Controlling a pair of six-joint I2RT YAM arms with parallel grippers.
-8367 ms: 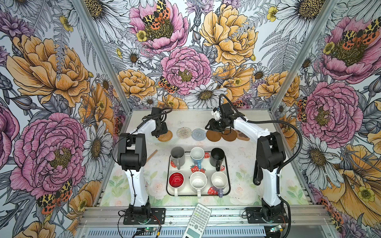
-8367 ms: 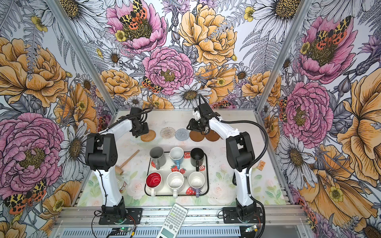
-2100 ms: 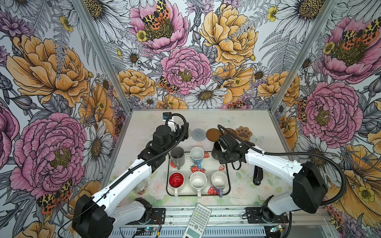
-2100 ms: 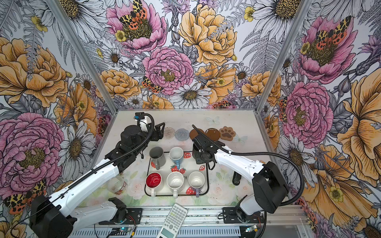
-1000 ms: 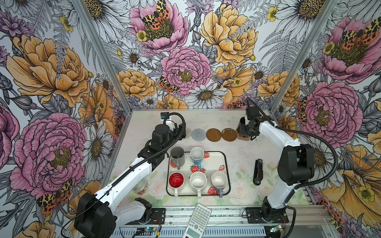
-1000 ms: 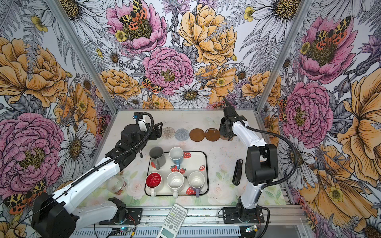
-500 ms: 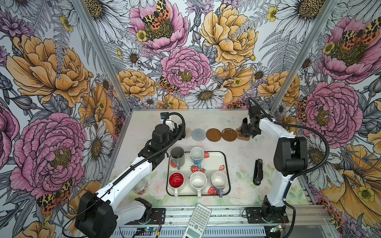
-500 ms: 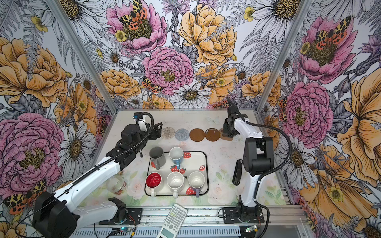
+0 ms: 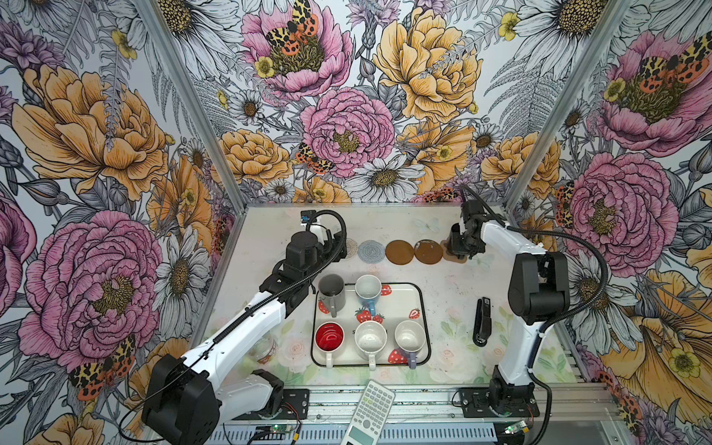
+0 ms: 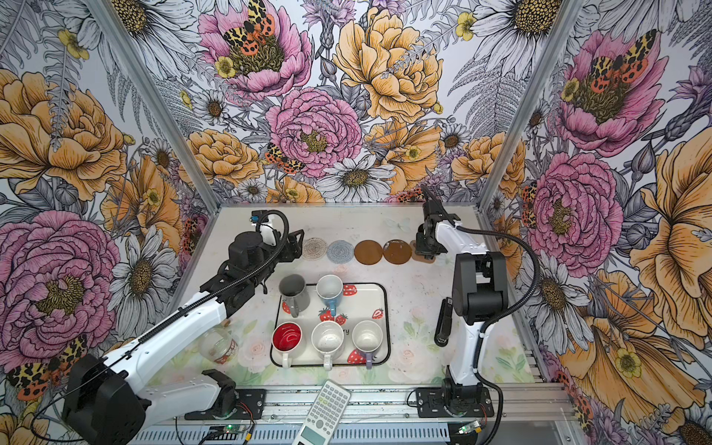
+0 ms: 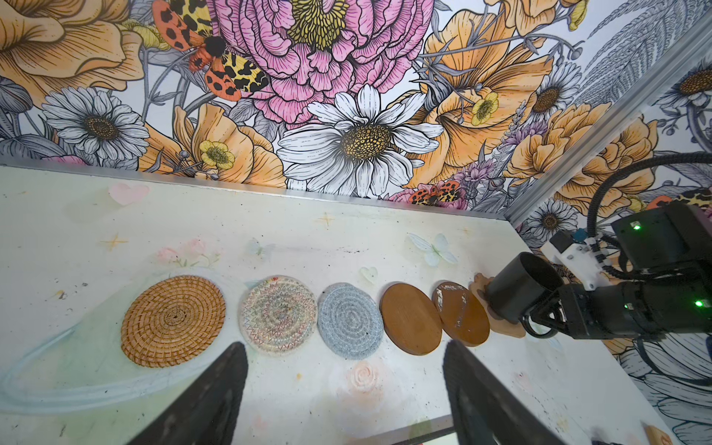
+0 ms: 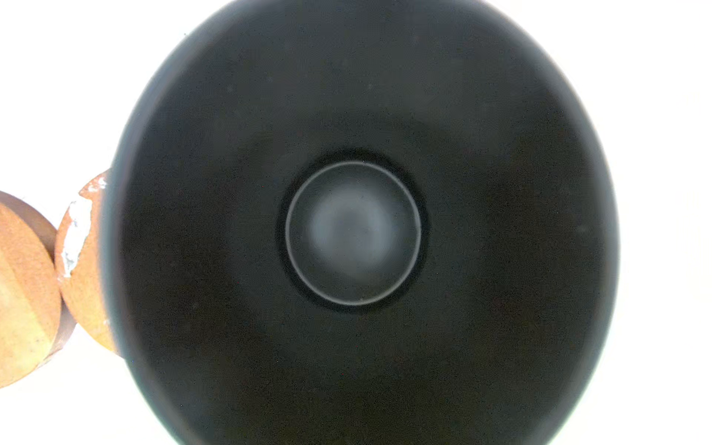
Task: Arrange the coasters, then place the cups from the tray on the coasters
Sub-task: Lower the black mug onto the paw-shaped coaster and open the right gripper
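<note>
Six coasters lie in a row at the back: rattan (image 11: pixel 173 319), whitish crochet (image 11: pixel 277 314), blue-grey (image 9: pixel 371 251), two brown discs (image 9: pixel 400 252) (image 9: pixel 429 251), and a paw-shaped one (image 9: pixel 454 257) at the right end. My right gripper (image 9: pixel 464 244) is shut on the handle of the black cup (image 11: pixel 520 289), which stands on or just over the paw coaster. The cup's inside fills the right wrist view (image 12: pixel 354 231). My left gripper (image 11: pixel 346 385) hangs open and empty in front of the row. The tray (image 9: pixel 418 308) holds grey (image 9: pixel 331 287), light blue (image 9: pixel 368 287), red-inside (image 9: pixel 329 336), speckled (image 9: pixel 370 336) and lavender (image 9: pixel 410 334) cups.
A clear glass jar (image 9: pixel 264 348) sits under my left arm, left of the tray. A black stapler (image 9: pixel 483 321) lies right of the tray. A calculator (image 9: pixel 370 412) rests on the front rail. Flowered walls close in the back and sides.
My right arm carried the black cup from the tray to the back right and has settled it over the paw coaster. The left arm has risen and moved sideways, and its gripper has opened wider.
</note>
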